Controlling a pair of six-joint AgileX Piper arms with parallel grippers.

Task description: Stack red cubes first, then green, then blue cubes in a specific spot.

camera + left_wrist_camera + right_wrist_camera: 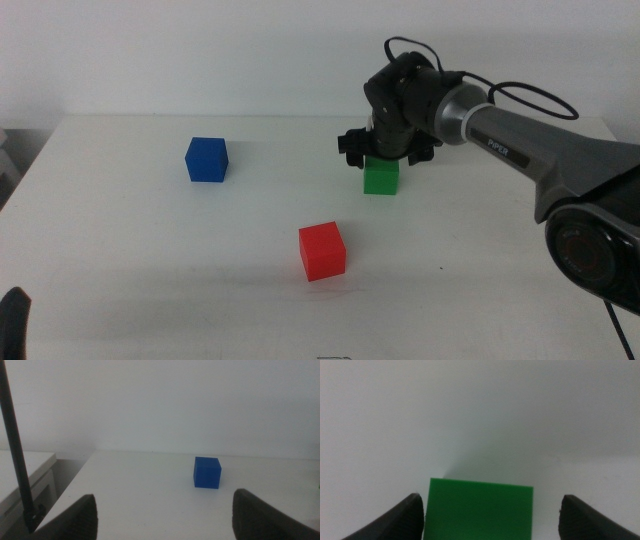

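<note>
The green cube (381, 178) sits on the white table right of centre. My right gripper (386, 157) is directly above it, open, with a jaw on either side of the cube's top. In the right wrist view the green cube (480, 510) lies between the open jaws of the right gripper (491, 499). The red cube (322, 250) stands alone nearer the front, in the middle. The blue cube (207, 160) stands at the left, and it also shows in the left wrist view (207, 472). My left gripper (164, 497) waits open and empty at the front left corner (15, 310). No spot is marked on the table.
The white table (150, 260) meets a white wall at the back. A dark cable (520, 95) loops over the right arm. A thin dark pole (17, 460) and a lower grey surface show beyond the table's left edge.
</note>
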